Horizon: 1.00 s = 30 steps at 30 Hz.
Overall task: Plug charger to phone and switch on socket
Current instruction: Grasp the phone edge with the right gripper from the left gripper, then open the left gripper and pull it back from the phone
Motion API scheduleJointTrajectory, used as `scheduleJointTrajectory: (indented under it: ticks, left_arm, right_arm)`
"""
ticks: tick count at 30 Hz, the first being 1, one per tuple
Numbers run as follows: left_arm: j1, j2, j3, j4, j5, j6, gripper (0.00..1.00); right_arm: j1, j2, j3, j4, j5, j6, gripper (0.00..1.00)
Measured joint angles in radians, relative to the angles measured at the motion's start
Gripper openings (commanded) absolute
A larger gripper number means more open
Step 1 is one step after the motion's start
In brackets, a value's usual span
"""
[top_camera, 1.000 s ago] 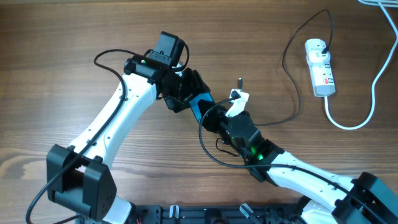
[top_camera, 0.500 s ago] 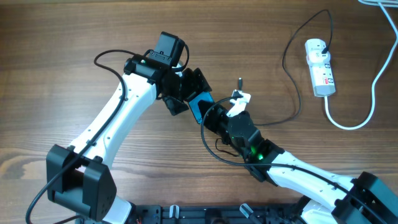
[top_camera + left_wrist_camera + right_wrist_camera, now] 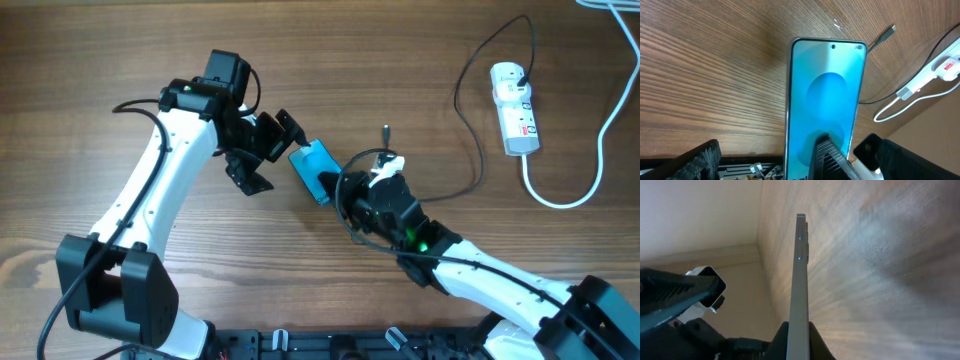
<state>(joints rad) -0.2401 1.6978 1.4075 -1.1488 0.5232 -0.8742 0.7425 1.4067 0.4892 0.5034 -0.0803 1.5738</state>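
The phone (image 3: 312,171), with its turquoise screen, is held tilted well above the table. My right gripper (image 3: 342,188) is shut on its lower end. The right wrist view shows the phone edge-on (image 3: 800,270) between the fingers (image 3: 799,336). My left gripper (image 3: 270,152) is wide open and empty, just left of the phone and apart from it. The left wrist view shows the screen (image 3: 827,85). The charger's black plug tip (image 3: 386,131) lies on the table beyond the phone, also in the left wrist view (image 3: 888,34). Its thin black cable (image 3: 462,85) runs to the socket (image 3: 514,108) at the far right.
A thick white cord (image 3: 600,150) loops from the socket toward the right edge of the table. The socket also shows at the right edge of the left wrist view (image 3: 947,67). Bare wooden tabletop (image 3: 120,60) lies to the left and behind.
My left gripper has opened, let go of the phone and drawn back to the left. The phone stays in my right gripper and shows more fully.
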Motion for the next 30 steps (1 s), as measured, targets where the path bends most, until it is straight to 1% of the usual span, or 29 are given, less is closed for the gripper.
scheduleJointTrajectory:
  ticks: [2, 3, 5, 8, 9, 10, 13, 16, 17, 22, 23, 26, 28, 30]
  left_arm:
    - [0.0, 0.0, 0.0, -0.002, -0.001, 0.0, 1.0]
    - [0.0, 0.0, 0.0, -0.005, -0.001, 0.0, 1.0]
    - [0.0, 0.0, 0.0, -0.01, -0.001, 0.0, 1.0]
    - [0.0, 0.0, 0.0, -0.022, 0.011, 0.0, 1.0]
    - [0.0, 0.0, 0.0, -0.026, 0.025, 0.0, 1.0]
    - [0.0, 0.0, 0.0, -0.029, 0.043, 0.0, 0.96]
    - [0.0, 0.0, 0.0, -0.033, 0.106, -0.006, 0.93]
    - [0.0, 0.0, 0.0, -0.035, 0.137, -0.031, 0.83]
    - [0.0, 0.0, 0.0, -0.037, 0.143, -0.045, 0.82]
    - [0.0, 0.0, 0.0, -0.009, 0.156, -0.077, 0.82]
    - [0.0, 0.0, 0.0, 0.008, 0.156, -0.082, 0.82]
    - [0.01, 0.0, 0.0, 0.039, 0.158, -0.073, 0.83]
    - [0.044, -0.001, 0.0, 0.048, 0.159, -0.026, 0.83]
    - [0.103, -0.013, 0.0, 0.018, 0.159, 0.031, 0.83]
  right_arm:
    - [-0.024, 0.0, 0.0, -0.022, -0.064, 0.098, 0.05]
    - [-0.047, 0.0, 0.0, -0.039, -0.113, 0.192, 0.05]
    - [-0.068, 0.0, 0.0, -0.048, -0.16, 0.325, 0.04]
    - [-0.069, 0.0, 0.0, 0.016, -0.193, 0.433, 0.04]
    - [-0.069, 0.0, 0.0, 0.034, -0.198, 0.446, 0.04]
    - [-0.069, 0.0, 0.0, 0.07, -0.208, 0.461, 0.04]
    - [-0.069, 0.0, 0.0, 0.116, -0.216, 0.478, 0.05]
    - [-0.069, 0.0, 0.0, 0.132, -0.224, 0.484, 0.05]
    - [-0.069, 0.0, 0.0, 0.156, -0.232, 0.488, 0.04]
    - [-0.069, 0.0, 0.0, 0.254, -0.241, 0.491, 0.04]
    - [-0.07, 0.0, 0.0, 0.249, -0.241, 0.491, 0.04]
    - [-0.09, 0.001, 0.005, 0.127, -0.241, 0.491, 0.05]
    - [-0.104, 0.001, 0.005, 0.042, -0.241, 0.486, 0.05]
    - [-0.107, 0.002, 0.005, 0.019, -0.241, 0.457, 0.05]
